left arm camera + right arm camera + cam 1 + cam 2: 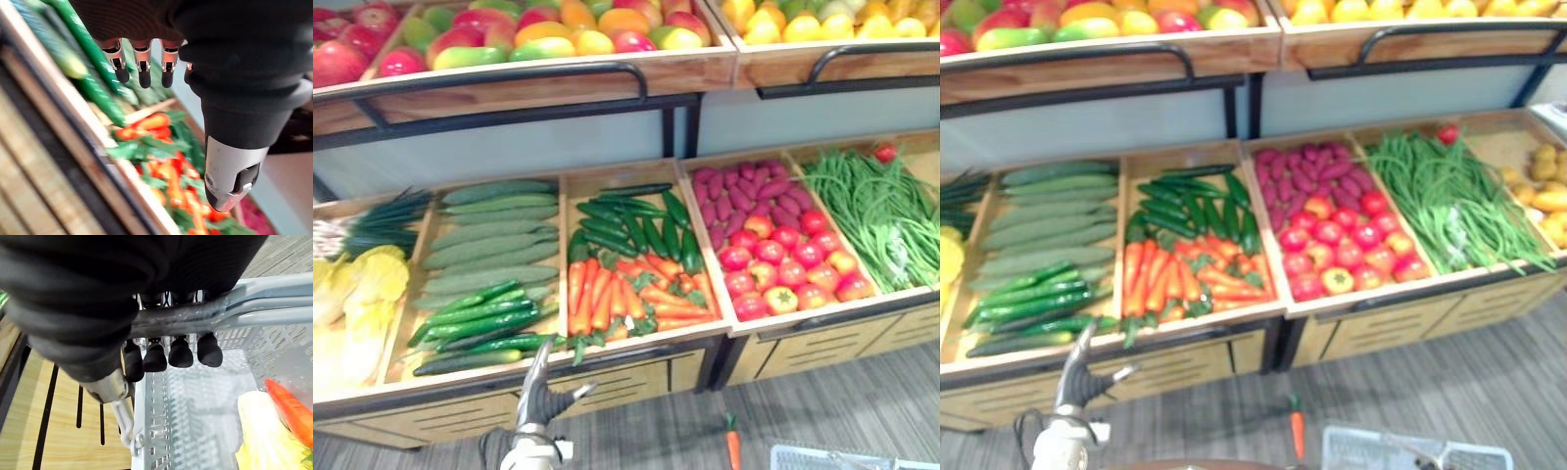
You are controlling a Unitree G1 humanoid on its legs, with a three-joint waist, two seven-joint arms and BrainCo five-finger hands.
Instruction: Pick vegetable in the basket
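Right hand (161, 355) grips basket handle (220, 316); carrot (293, 411) inside.

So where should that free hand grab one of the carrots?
Probably around the orange middle of a top carrot, the open left hand coming down from above: they lie flat, packed side by side, so only their upper sides are reachable, and the leafy ends look flimsy.
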